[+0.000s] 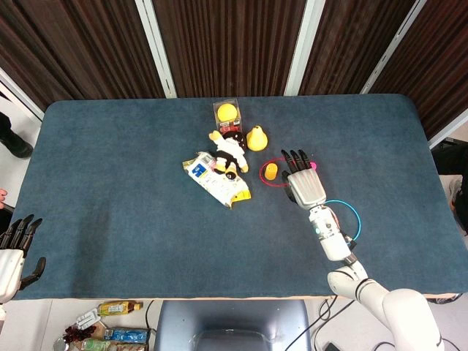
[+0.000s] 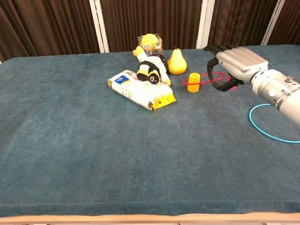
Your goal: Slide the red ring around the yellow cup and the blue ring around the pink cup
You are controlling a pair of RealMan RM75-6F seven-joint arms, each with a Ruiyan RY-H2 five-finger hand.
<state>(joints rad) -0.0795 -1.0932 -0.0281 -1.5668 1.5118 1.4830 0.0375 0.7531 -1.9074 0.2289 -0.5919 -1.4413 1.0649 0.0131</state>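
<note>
**Red ring held over the yellow cup**

At the far left of the head view, the robot's left hand [image 1: 14,252] hangs off the near left corner of the blue carpeted desk [image 1: 117,183], its dark fingers apart and holding nothing.

Near the middle of the desk lies a white and yellow flat packet [image 2: 140,90]. A black, white and yellow plush toy [image 2: 151,68] rests against its far edge. Behind the toy stands a clear box with a yellow ball inside [image 2: 150,43], and just to the right of the toy sits a yellow pear-shaped object [image 2: 176,62].

Right of the pear stands the small yellow cup [image 2: 193,82]. The thin red ring [image 2: 202,80] is around it, raised at about the height of the cup's upper part rather than lying flat on the desk. The right hand [image 2: 233,63] grips the ring's right side, fingers curled around the hoop. The small pink cup [image 2: 231,86] is mostly hidden behind that hand; only a sliver of pink shows.

Further right and nearer the front edge, the thin blue ring [image 2: 276,123] lies flat on the desk, apart from the pink cup, with the right forearm passing over it.
</note>
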